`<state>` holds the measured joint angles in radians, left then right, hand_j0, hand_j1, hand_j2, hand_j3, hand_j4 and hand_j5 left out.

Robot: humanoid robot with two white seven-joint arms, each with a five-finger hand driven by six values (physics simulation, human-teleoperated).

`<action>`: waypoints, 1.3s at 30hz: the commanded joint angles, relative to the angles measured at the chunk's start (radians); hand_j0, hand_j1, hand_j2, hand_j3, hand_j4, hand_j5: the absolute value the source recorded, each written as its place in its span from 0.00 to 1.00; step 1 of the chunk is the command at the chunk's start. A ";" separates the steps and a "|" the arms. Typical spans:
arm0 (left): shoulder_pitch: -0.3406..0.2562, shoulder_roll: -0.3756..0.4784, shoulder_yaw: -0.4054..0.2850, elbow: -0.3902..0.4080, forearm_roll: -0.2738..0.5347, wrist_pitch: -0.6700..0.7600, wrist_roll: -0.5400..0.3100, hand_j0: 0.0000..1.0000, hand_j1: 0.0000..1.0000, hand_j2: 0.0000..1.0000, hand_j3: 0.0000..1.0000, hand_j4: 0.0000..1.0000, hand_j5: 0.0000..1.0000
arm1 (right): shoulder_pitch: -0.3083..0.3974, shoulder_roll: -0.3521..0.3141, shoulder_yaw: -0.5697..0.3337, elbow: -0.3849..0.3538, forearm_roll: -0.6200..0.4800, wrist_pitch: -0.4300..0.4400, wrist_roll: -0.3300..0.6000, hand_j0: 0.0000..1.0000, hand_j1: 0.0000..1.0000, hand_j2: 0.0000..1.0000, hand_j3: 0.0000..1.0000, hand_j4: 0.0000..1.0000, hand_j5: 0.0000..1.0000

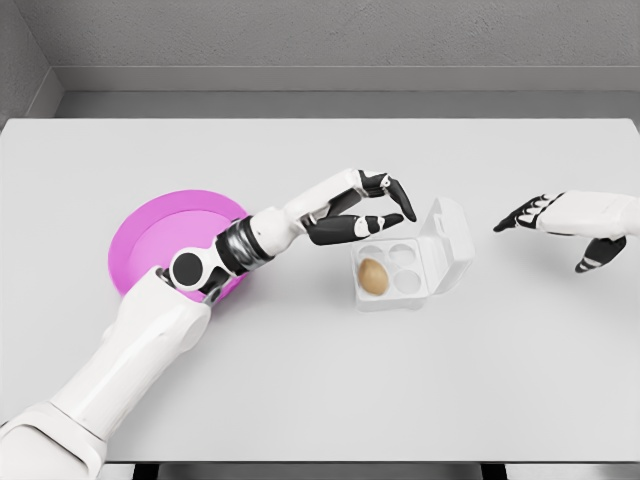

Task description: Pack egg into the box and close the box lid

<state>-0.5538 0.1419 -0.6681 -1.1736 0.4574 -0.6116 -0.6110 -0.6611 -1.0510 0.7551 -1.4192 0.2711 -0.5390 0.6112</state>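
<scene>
1. Your brown egg (374, 275) sits in the white plastic four-cell box (412, 262), front-left cell.
2. Left hand (375, 205) hovers just above, fingers relaxed, empty.
3. Right hand (560, 225) waits spread near the raised lid (450, 232), likely for closing.

Text: none can be read.
Labels and brands: none are shown.
Numbers and signs: none can be made out.

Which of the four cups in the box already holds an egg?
The front-left cup, nearest the robot, holds the brown egg; the other three cups of the box are empty.
</scene>
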 commanded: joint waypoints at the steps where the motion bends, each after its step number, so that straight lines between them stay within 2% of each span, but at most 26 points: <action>1: 0.000 0.001 0.001 0.000 0.007 0.001 0.000 0.46 0.46 0.46 0.46 0.46 0.46 | 0.000 -0.001 0.000 0.002 -0.004 0.002 0.000 1.00 1.00 1.00 1.00 1.00 1.00; 3: -0.002 0.001 0.001 -0.005 0.010 0.001 0.000 0.46 0.46 0.46 0.46 0.46 0.46 | 0.000 -0.001 0.000 0.003 -0.004 0.002 0.000 1.00 1.00 1.00 1.00 1.00 1.00; 4: -0.006 0.007 0.001 -0.014 0.010 0.001 0.000 0.49 0.49 0.49 0.49 0.49 0.49 | 0.000 -0.003 0.000 0.006 -0.004 0.002 0.000 1.00 1.00 1.00 1.00 1.00 1.00; 5: -0.006 0.028 -0.001 -0.026 0.010 0.001 0.000 0.65 0.65 0.65 0.65 0.65 0.65 | 0.000 -0.003 -0.002 0.009 -0.004 0.004 0.000 1.00 1.00 1.00 1.00 1.00 1.00; 7: -0.008 0.136 -0.010 -0.106 0.010 0.001 0.000 0.97 0.97 0.97 0.97 0.97 0.97 | 0.008 0.006 -0.002 0.012 -0.004 0.004 0.000 1.00 1.00 1.00 1.00 1.00 1.00; 8: -0.015 0.197 -0.025 -0.139 0.010 0.001 0.000 1.00 1.00 1.00 1.00 1.00 1.00 | 0.011 0.013 -0.003 0.035 -0.003 0.004 0.000 1.00 1.00 1.00 1.00 1.00 1.00; 11: -0.023 0.392 -0.036 -0.241 0.003 0.001 0.000 1.00 1.00 1.00 1.00 1.00 1.00 | 0.012 0.006 -0.008 0.040 -0.001 0.004 0.000 1.00 1.00 1.00 1.00 1.00 1.00; 14: -0.025 0.545 -0.034 -0.264 -0.020 0.001 0.000 1.00 1.00 1.00 1.00 1.00 1.00 | 0.015 0.013 -0.008 0.043 -0.001 0.002 0.000 1.00 1.00 1.00 1.00 1.00 1.00; 17: -0.021 0.653 -0.021 -0.267 -0.137 0.001 0.000 1.00 1.00 1.00 1.00 1.00 1.00 | 0.043 0.020 -0.005 0.036 -0.001 0.001 0.000 1.00 1.00 1.00 1.00 1.00 1.00; 18: -0.020 0.674 0.001 -0.264 -0.189 0.001 0.000 1.00 1.00 1.00 1.00 1.00 1.00 | 0.043 0.049 -0.005 0.034 -0.001 0.001 0.000 1.00 1.00 1.00 1.00 1.00 1.00; 21: -0.008 0.702 0.013 -0.255 -0.229 0.001 0.000 1.00 1.00 1.00 1.00 1.00 1.00 | 0.044 0.082 -0.003 0.032 -0.001 0.001 0.000 1.00 1.00 1.00 1.00 1.00 1.00; 28: 0.008 0.706 0.016 -0.245 -0.236 0.001 0.000 1.00 1.00 1.00 1.00 1.00 1.00 | 0.032 0.083 -0.008 -0.029 -0.001 0.002 0.000 1.00 1.00 1.00 1.00 1.00 1.00; 31: 0.012 0.706 0.030 -0.244 -0.269 0.001 0.000 1.00 1.00 1.00 1.00 1.00 1.00 | 0.029 0.082 -0.011 -0.075 -0.001 0.002 0.000 1.00 1.00 1.00 1.00 1.00 1.00; 39: 0.017 0.706 0.032 -0.244 -0.266 0.001 0.000 1.00 1.00 1.00 1.00 1.00 1.00 | 0.003 0.059 -0.014 -0.178 -0.001 0.007 0.000 1.00 1.00 1.00 1.00 1.00 1.00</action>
<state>-0.5369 0.8472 -0.6377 -1.4171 0.1842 -0.6135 -0.6112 -0.6581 -0.9869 0.7418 -1.5670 0.2746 -0.5358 0.6112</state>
